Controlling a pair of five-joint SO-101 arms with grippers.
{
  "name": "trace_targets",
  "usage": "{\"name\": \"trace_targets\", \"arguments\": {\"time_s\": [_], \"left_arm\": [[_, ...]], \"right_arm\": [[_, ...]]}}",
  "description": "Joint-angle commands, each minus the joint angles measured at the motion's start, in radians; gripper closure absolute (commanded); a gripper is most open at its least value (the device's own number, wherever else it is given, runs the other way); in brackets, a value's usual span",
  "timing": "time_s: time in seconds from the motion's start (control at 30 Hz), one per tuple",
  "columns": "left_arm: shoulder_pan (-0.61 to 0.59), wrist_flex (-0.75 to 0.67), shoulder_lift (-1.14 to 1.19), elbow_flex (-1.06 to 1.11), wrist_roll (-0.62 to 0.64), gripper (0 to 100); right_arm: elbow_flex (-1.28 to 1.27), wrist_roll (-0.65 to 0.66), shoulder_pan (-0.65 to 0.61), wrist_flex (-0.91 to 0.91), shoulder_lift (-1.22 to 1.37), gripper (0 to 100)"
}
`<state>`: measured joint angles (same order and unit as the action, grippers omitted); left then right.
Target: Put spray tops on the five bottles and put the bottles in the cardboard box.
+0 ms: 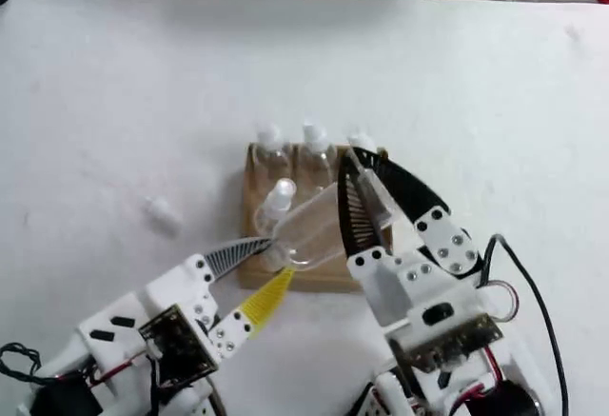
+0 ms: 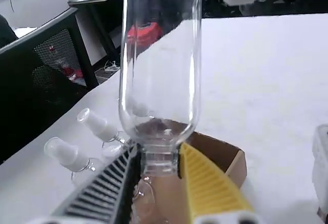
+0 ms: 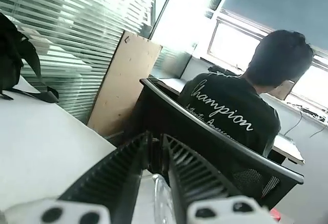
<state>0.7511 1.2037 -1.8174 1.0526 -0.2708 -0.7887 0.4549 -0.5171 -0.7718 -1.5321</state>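
The clear bottle (image 1: 319, 224) is pinched at the neck by the left gripper (image 1: 278, 257) and slanted over the cardboard box (image 1: 314, 281), base out toward 2 o'clock by the right gripper (image 1: 369, 183), whose grip can't be told tbh.

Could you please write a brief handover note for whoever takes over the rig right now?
Left gripper: shut on the neck of the fifth bottle, held slanted over the box.
Right gripper: at that bottle's base end; its grip is unclear.
Done: four capped bottles appear to be in the box, one partly hidden.
Left: the held bottle has no top. A loose top lies on the table beside the box. Fit it, then box the bottle.
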Motion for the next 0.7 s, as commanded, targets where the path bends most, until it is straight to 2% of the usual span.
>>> {"name": "trace_targets", "arguments": {"time_s": [0.0, 0.67], "left_arm": [[0.005, 0.009, -0.015, -0.081, -0.012, 98], [0.004, 0.008, -0.015, -0.138, -0.014, 98]], "right_arm": [[-0.014, 0.005, 0.028, 0.022, 0.013, 98.2], [-0.115, 0.012, 0.033, -0.101, 0.012, 98.2]]}}
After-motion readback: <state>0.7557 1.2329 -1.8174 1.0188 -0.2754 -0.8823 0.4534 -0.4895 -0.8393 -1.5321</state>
